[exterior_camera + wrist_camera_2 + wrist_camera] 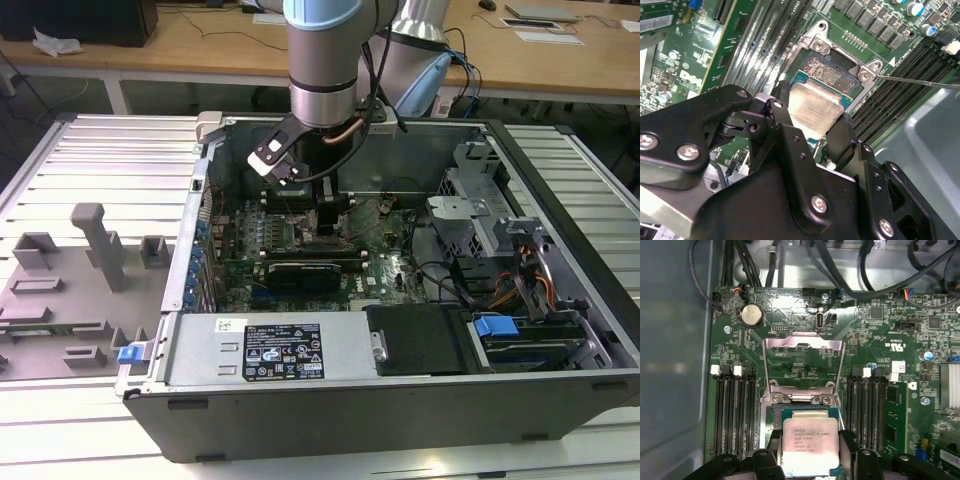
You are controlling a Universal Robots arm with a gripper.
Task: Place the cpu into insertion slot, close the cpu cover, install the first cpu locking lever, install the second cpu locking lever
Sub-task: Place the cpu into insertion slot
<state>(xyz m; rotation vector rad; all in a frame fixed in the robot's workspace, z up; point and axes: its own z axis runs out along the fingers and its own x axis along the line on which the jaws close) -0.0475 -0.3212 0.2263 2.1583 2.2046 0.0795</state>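
My gripper (810, 452) is shut on the cpu (807, 442), a pale silvery square chip with a blue-green edge, one black finger (774, 440) on each side. It sits low over the insertion slot (826, 67), whose dark pin field shows just past the chip, which overlaps most of the socket. I cannot tell whether the chip touches it. The cpu cover (803, 342), a silver frame with a large window, is swung open and away from the socket. A thin locking lever (920, 81) sticks out past the socket corner. In the exterior view the gripper (328, 215) reaches down into the open computer case.
Long memory slots (732, 410) flank the socket on both sides. A black card (305, 270), the power supply (270, 350) and a drive cage (480, 215) crowd the case. A grey fixture tray (80, 280) lies at the exterior view's left.
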